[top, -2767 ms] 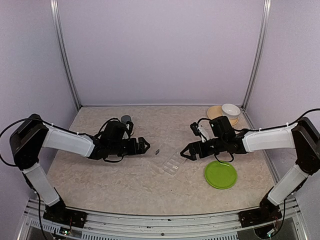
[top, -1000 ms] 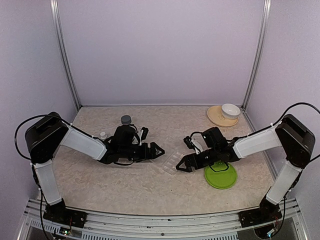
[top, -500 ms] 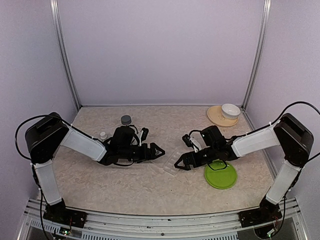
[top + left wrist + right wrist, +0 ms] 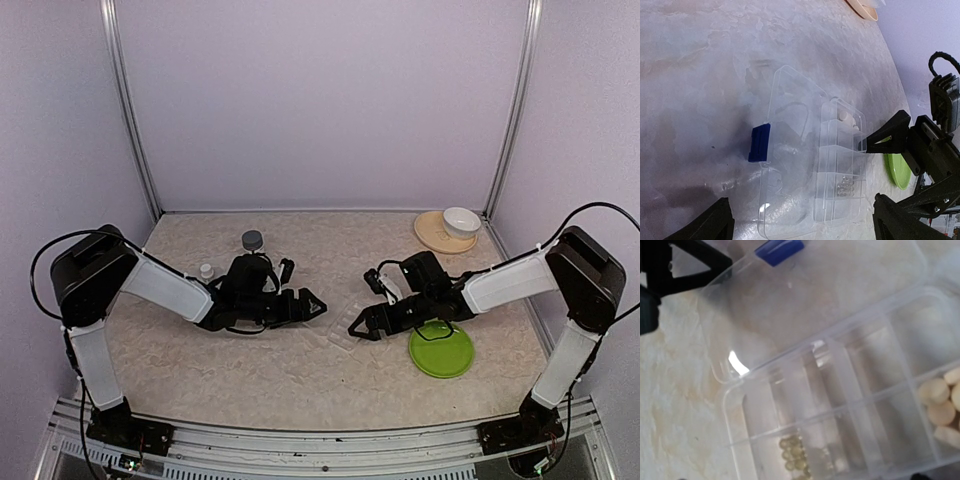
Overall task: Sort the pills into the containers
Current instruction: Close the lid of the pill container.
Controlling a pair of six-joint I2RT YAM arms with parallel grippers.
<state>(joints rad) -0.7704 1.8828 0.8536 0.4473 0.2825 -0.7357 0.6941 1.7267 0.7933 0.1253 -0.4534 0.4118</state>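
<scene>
The clear pill box (image 4: 340, 326) lies open on the bench (image 4: 250, 372), between the two end effectors. Its blue-latched lid (image 4: 779, 251) is folded flat toward the left end effector (image 4: 316, 306). The left and the right end effector (image 4: 358, 327) are both spread wide and grip nothing. Just ahead of the right one, pale tablets (image 4: 940, 402) fill an end compartment and small yellowish beads (image 4: 792, 452) lie in another.

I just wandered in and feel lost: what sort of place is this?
Probably a robot test booth in a lab: a left arm and a right arm stand at the edge of a stone-patterned table, plain walls on metal posts close it in, and an open clear pill box lies between the arms.
</scene>
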